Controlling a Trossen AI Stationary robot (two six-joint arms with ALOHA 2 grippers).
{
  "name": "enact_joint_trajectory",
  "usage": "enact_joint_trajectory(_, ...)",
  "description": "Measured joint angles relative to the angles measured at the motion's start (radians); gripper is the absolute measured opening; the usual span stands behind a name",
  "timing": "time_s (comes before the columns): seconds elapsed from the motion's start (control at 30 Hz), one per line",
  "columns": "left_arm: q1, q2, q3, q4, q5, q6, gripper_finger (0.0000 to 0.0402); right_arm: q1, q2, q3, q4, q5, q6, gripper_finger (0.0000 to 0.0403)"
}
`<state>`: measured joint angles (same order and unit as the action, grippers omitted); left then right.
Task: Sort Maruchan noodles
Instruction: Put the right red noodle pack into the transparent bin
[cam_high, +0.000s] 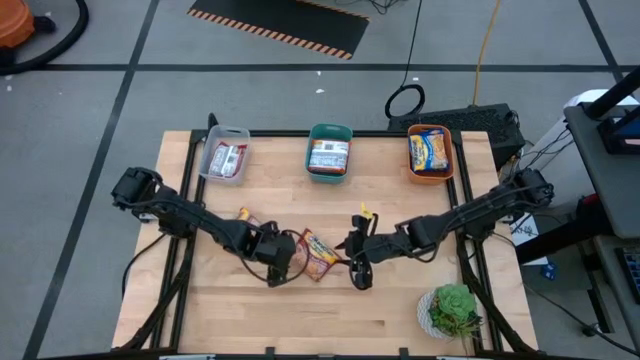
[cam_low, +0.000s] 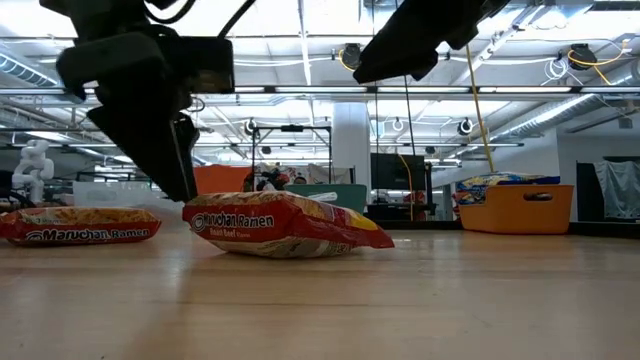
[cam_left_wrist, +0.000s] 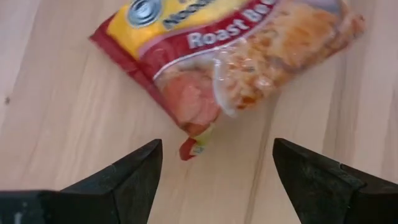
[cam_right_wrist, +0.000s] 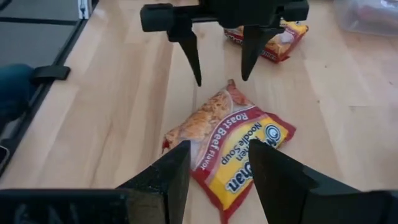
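- Roast beef packet (cam_high: 319, 254) lies flat on worktop (cam_high: 400, 300), between both tools, long axis running from one toward the other.
- Left tool (cam_high: 281, 266): fingers apart, empty, packet end just ahead; judged nearer.
- Right tool (cam_high: 360, 270): fingers apart, empty, packet just beyond.

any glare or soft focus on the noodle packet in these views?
Left wrist view: roast beef packet sits close, print soft, a pale sheen on its clear window. Right wrist view: its print reads sharply; the left gripper is crisp above it. Low view: packet readable, bright ceiling lights behind, the arms dark silhouettes. High view: even light, the packet too small to read.
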<state>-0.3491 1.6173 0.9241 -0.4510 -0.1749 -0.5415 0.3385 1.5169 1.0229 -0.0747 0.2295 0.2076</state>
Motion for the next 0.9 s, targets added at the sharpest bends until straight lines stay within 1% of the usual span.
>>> enact_joint_trajectory(0.27,0.038,0.045,-0.013,0.032,0.001,0.126,0.0310,0.033,0.000,0.000,0.003,0.000,0.065,0.0157)
enact_joint_trajectory(0.47,0.097,0.112,-0.013,0.086,0.071,0.195,0.0310,0.052,0.000,0.000,0.005,0.000,0.068,0.0157)
enact_joint_trajectory(0.53,0.112,0.125,-0.013,0.103,0.086,0.204,0.0303,0.056,0.000,0.000,0.005,0.000,0.068,0.0157)
enact_joint_trajectory(0.6,0.125,0.127,-0.013,0.106,0.095,0.207,0.0285,0.057,0.000,0.000,0.002,0.000,0.065,0.0157)
enact_joint_trajectory(0.67,0.137,0.127,-0.013,0.104,0.098,0.202,0.0259,0.057,0.000,0.001,-0.006,0.000,0.065,0.0157)
enact_joint_trajectory(0.9,0.153,0.120,-0.012,0.106,0.135,0.200,0.0137,0.057,0.000,0.001,-0.011,0.000,0.058,0.0157)
